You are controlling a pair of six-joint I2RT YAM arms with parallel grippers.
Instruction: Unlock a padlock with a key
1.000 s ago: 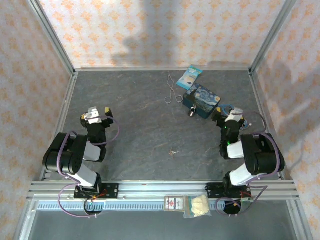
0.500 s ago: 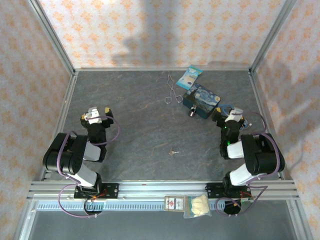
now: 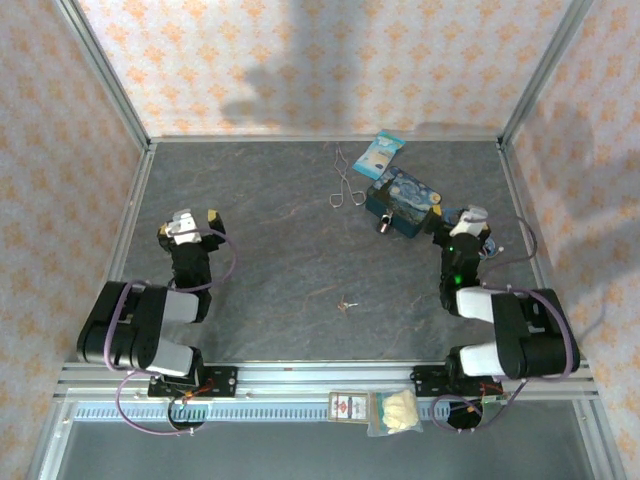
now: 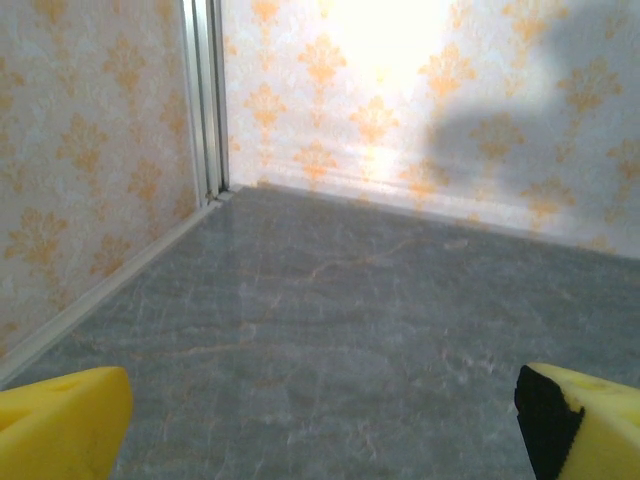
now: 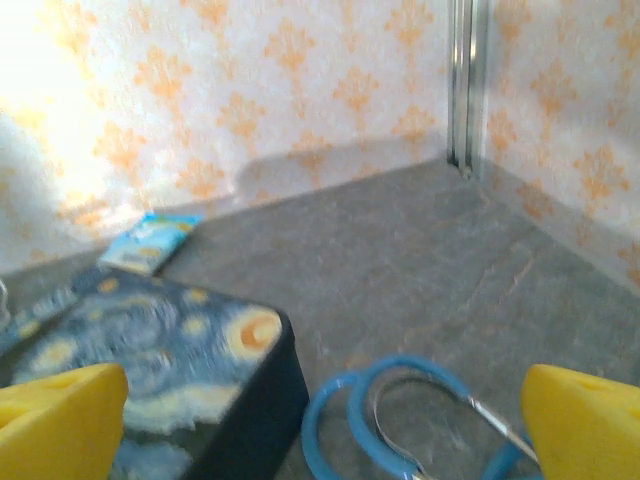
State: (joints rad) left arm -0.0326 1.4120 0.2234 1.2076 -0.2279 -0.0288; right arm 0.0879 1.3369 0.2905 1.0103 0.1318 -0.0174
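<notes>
Beside the tin (image 3: 405, 200), right hand (image 3: 460, 216) edged farther, key (image 3: 346, 304) seemingly unmoved.

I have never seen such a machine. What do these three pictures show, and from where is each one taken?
These are two robot arms bolted at the edge of a table. The wide picture looks down from above; the other two come from a camera on each wrist, so the yellow pads there are the claws' fingers. Both the left claw and the right claw are open, holding nothing. On it lie a blue painted tin, a tiny padlock beside it, a small key nearer the arms, and wire tongs.
</notes>
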